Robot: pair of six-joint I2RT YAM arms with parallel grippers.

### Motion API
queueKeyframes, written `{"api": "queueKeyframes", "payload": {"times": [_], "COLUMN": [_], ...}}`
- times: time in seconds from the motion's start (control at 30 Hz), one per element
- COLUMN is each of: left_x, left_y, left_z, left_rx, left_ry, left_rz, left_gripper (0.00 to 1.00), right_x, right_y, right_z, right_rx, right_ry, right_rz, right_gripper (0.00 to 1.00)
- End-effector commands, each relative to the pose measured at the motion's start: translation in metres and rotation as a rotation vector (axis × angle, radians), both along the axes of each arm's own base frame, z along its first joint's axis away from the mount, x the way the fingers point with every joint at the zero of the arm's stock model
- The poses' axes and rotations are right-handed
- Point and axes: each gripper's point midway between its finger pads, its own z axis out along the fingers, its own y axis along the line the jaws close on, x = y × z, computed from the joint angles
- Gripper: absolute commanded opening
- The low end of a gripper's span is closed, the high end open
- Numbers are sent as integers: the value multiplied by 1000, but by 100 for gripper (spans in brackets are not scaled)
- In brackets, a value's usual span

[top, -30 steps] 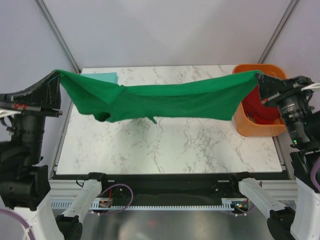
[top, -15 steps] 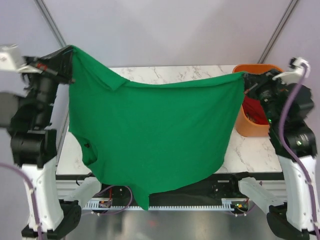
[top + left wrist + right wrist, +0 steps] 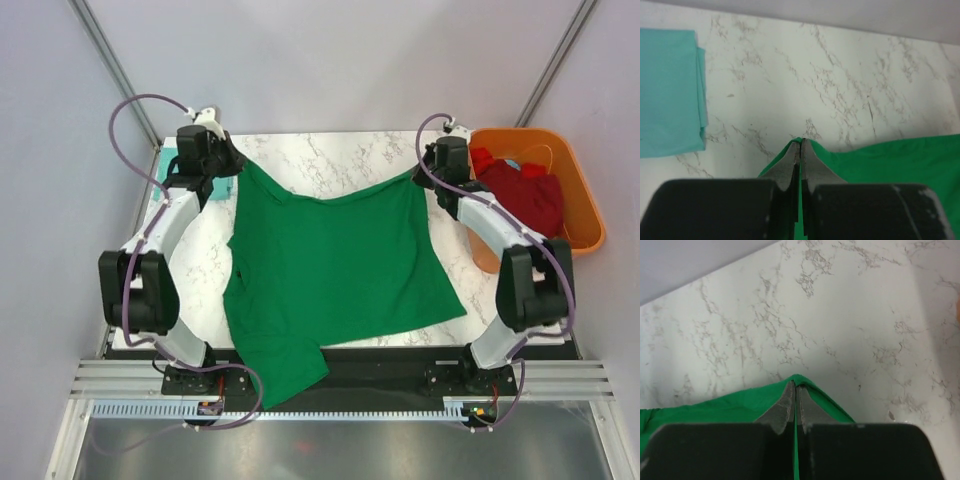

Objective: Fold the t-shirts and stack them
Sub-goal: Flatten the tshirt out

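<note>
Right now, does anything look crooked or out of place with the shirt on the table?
Yes. The green shirt lies askew, and its near left corner hangs off the table's front edge. Its far edge sags between the left pincer and the right pincer, both shut on it.

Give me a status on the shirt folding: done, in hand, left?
Done: one pale teal t-shirt lies folded at the far left corner of the table. In hand: the dark green t-shirt is spread flat, its near edge draping off the table, with the left gripper and right gripper each shut on a far corner. Left: fold and stack it, then the dark red t-shirts in the orange tub.
</note>
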Motion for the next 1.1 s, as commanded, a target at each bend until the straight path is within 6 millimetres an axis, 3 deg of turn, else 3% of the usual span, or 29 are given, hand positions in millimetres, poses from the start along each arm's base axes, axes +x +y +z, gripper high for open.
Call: {"api": "queueKeyframes", "payload": {"times": [0.0, 0.03, 0.07, 0.1, 0.13, 0.23, 0.3, 0.5, 0.63, 0.73, 0.9, 1.07], "left_x": [33, 39, 44, 50, 55, 64, 70, 80, 74, 62, 42, 24], "left_y": [-10, -11, -11, -12, -13, -12, -9, -3, 3, 3, -1, -4], "left_z": [11, 2, 3, -11, -7, -17, -14, -19, -18, -32, -57, -63], "left_rx": [-8, -8, -8, -8, -6, -5, -10, -60, -154, -182, -234, -251], "left_ry": [-103, -86, -89, -63, -74, -57, -66, -45, 12, 97, 223, 305], "left_rz": [-63, -64, -67, -71, -79, -78, -77, -68, -24, 1, 20, 20], "left_gripper": [2, 2, 2, 2, 2, 2, 2, 2, 2, 2, 2, 2], "right_x": [50, 62, 69, 74, 80, 95, 105, 122, 139, 144, 137, 126], "right_y": [1, 0, -4, -8, -5, -14, -19, -31, -32, -34, -42, -48], "right_z": [19, 1, -5, -11, -22, -35, -42, -47, -49, -54, -53, -57], "right_rx": [0, 1, 12, 11, 18, 8, -3, -12, -21, -21, -73, -125], "right_ry": [-145, -113, -110, -105, -89, -81, -76, -81, -81, -54, -12, 56], "right_rz": [35, 39, 42, 35, 53, 43, 38, 27, 53, 59, 58, 88], "right_gripper": [0, 0, 0, 0, 0, 0, 0, 0, 0, 0, 0, 0]}}
